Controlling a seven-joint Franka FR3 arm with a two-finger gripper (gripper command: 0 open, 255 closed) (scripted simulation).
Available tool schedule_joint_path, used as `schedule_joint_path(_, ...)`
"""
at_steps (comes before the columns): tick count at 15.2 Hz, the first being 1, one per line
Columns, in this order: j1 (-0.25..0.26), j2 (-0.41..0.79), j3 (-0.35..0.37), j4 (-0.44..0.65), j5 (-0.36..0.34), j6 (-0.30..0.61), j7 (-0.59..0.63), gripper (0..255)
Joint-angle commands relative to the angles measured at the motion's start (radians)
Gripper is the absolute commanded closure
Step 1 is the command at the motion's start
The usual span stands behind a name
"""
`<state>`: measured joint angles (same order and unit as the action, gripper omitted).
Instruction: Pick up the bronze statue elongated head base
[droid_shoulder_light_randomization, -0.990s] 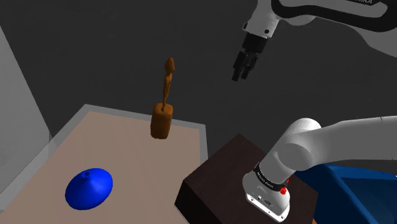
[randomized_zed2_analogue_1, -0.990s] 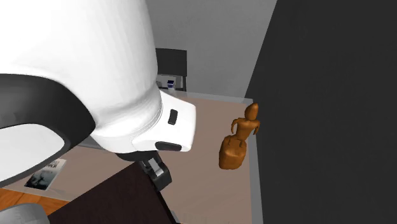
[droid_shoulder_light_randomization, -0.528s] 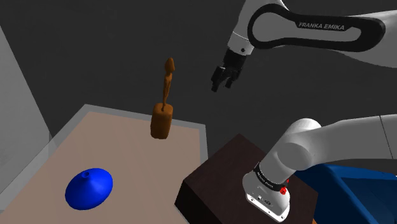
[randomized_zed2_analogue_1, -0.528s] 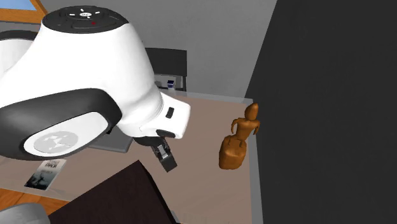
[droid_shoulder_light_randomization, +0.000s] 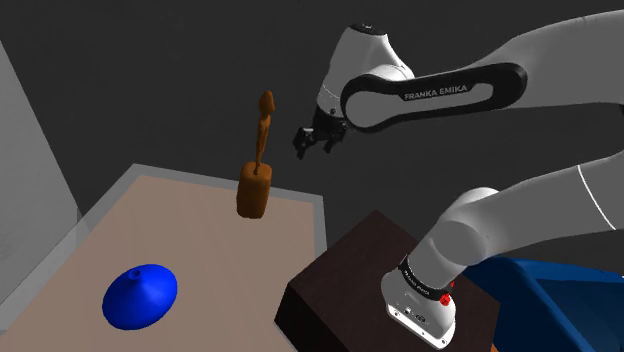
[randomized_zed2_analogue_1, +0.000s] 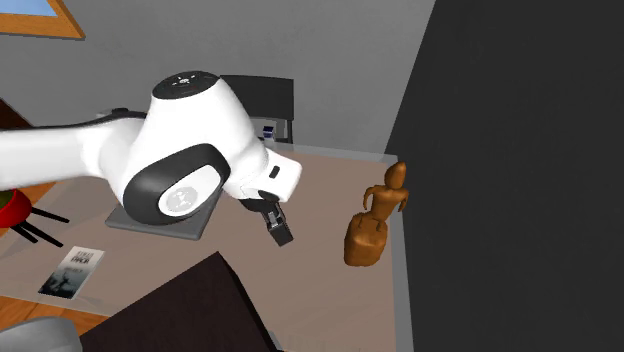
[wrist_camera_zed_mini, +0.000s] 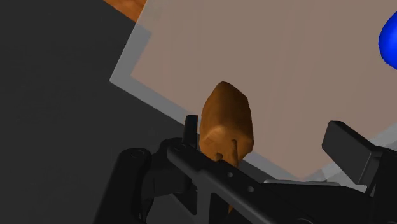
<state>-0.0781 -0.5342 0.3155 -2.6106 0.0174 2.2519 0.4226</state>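
An orange-brown statue (droid_shoulder_light_randomization: 258, 165) with a thin body, a long head and a blocky base stands upright at the far edge of the beige table (droid_shoulder_light_randomization: 190, 260). It also appears in the second exterior view as the statue (randomized_zed2_analogue_1: 372, 228), beside a dark wall. My gripper (droid_shoulder_light_randomization: 312, 141) hangs in the air, apart from the statue on the shoulder view's right, about level with its thin body. In the second exterior view the gripper (randomized_zed2_analogue_1: 277, 224) is to the statue's left. Seen from the wrist, the gripper (wrist_camera_zed_mini: 267, 132) is open, and the statue's base (wrist_camera_zed_mini: 227, 118) lies beyond its fingers, close to one of them.
A blue rounded vase (droid_shoulder_light_randomization: 140, 295) lies on the table's near part, also seen as the blue vase (wrist_camera_zed_mini: 389, 38). The dark brown stand (droid_shoulder_light_randomization: 345, 285) sits beside the table. A blue bin (droid_shoulder_light_randomization: 560, 300) is at the lower right. A dark wall (randomized_zed2_analogue_1: 510, 170) rises right behind the statue.
The arm has swung towards the shoulder view's left and come lower, bringing the gripper close to the statue. The statue and the blue vase have not moved.
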Motion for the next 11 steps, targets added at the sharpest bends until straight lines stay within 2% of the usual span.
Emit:
schedule_joint_path(1,-0.043,0.07,0.061,0.003,-0.052,0.096,0.099,0)
schedule_joint_path(4,-0.137,0.191,0.17,0.033,-0.18,0.209,0.282,0)
schedule_joint_path(6,-0.218,0.279,0.251,0.068,-0.309,0.261,0.434,0)
schedule_joint_path(9,-0.335,0.432,0.358,0.15,-0.579,0.284,0.713,0)
schedule_joint_path(11,-0.371,0.548,0.393,0.222,-0.78,0.251,0.906,0)
